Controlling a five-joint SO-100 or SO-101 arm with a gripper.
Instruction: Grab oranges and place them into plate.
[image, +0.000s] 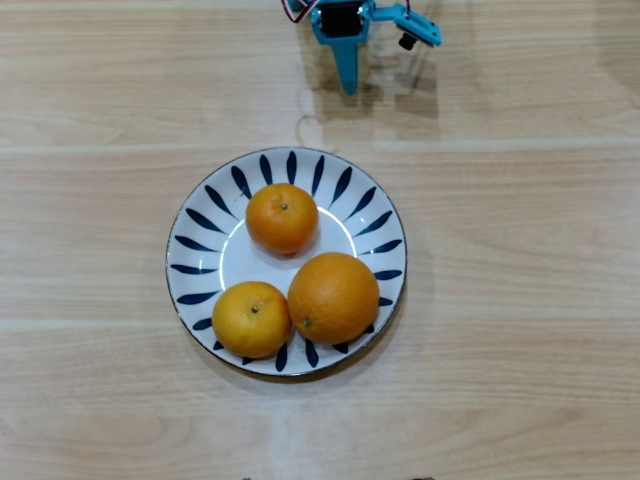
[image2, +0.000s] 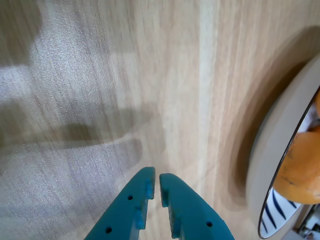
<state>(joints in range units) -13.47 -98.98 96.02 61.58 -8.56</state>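
apparently complete: all three oranges (image: 283, 217) (image: 333, 297) (image: 251, 319) sat inside the plate (image: 200, 222) at table (image: 520, 300) centre, none seen left outside. gripper (image2: 154, 183) was clear of the plate over bare wood, fingers nearly together, holding nothing.

Teal pincer (image2: 157, 186) seemingly closed, holding nothing, fingertips nearly touching
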